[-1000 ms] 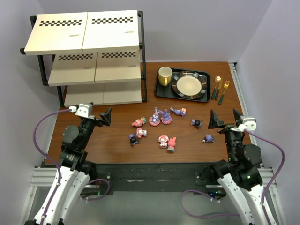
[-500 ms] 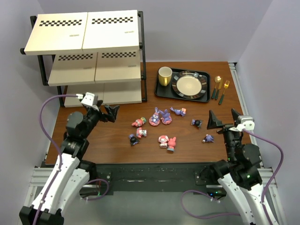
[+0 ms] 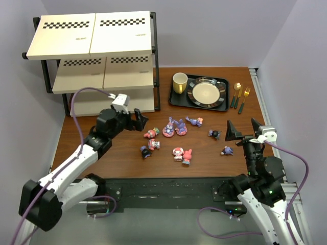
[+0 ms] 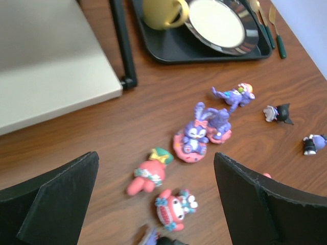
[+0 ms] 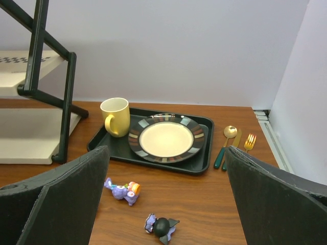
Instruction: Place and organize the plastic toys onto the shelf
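Shelf point(image 3: 89, 43) cream, checkered strips point(image 3: 66, 24) black; toys point(image 3: 169, 126) pink, purple, navy; mug point(image 3: 179, 82) yellow; tray point(image 3: 178, 98) black.

Robot lab: enclosed test table point(image 3: 122, 155)

Ten plastic toys point(image 3: 169, 125), one shelf point(image 3: 89, 34)

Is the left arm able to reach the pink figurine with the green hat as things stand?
Probably yes: the open left gripper hovers close beside the pink figurine, and nothing stands between them.
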